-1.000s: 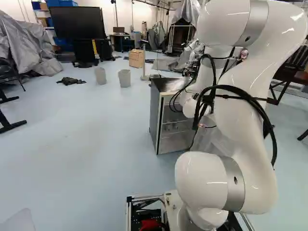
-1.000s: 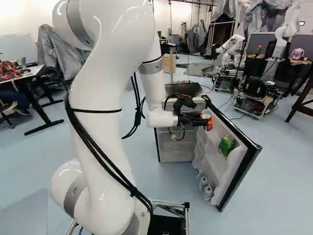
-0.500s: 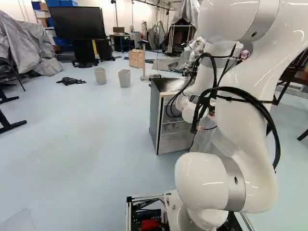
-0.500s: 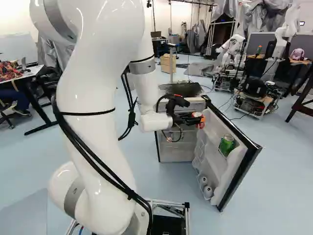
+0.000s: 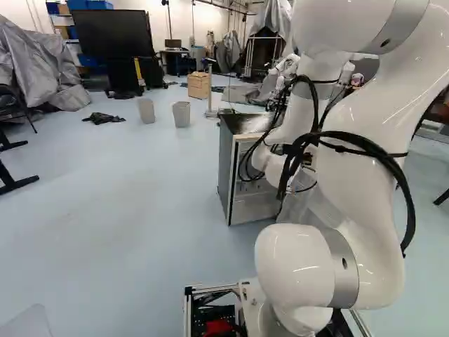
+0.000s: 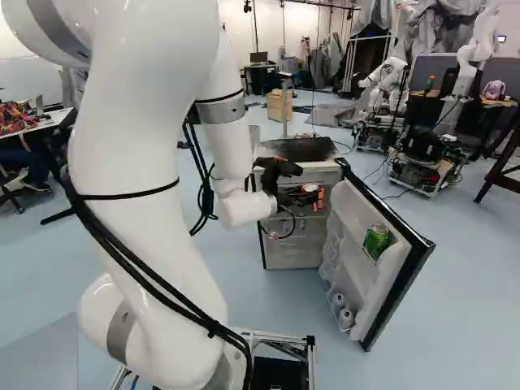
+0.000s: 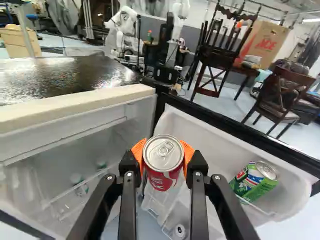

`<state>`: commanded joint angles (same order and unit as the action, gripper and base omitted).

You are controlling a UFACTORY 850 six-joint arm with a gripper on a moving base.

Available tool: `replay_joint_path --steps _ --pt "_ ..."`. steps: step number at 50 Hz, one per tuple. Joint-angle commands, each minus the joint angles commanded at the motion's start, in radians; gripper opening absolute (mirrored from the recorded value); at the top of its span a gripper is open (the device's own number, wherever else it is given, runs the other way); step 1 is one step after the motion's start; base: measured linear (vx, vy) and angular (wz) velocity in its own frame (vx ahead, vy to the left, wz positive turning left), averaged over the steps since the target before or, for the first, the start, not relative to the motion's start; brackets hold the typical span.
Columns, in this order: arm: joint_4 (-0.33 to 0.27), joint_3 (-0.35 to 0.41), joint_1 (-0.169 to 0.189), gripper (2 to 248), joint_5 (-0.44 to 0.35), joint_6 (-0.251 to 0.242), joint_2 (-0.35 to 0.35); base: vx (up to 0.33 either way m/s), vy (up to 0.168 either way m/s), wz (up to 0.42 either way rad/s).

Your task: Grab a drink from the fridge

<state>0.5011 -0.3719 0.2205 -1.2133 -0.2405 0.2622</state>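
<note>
The red can point(image 7: 162, 181) has a silver top; it is held up in the air, near the open door; the green can point(image 7: 255, 180) sits in a door shelf; the small fridge point(image 6: 292, 256) is white inside, its door point(image 6: 393, 260) wide open.

White arm point(image 6: 134, 162), rising and leaning left in the right base view, bent over high up, forearm point(image 6: 226, 138) angled downward, wrist point(image 6: 248, 209) turned outward, black hand point(image 6: 314, 196) reaching right of it, both fingers point(image 7: 130, 192) apart, orange pads point(image 7: 188, 152) gripping from two sides
</note>
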Motion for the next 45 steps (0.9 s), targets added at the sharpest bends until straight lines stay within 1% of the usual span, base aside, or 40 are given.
replay_joint_path --steps 22,45 --pt "-0.181 0.097 -0.031 98 0.0 0.0 -0.14 0.0 0.0 0.0" --pt "-0.371 0.116 -0.034 98 0.044 0.0 -0.22 0.0 0.0 0.0"
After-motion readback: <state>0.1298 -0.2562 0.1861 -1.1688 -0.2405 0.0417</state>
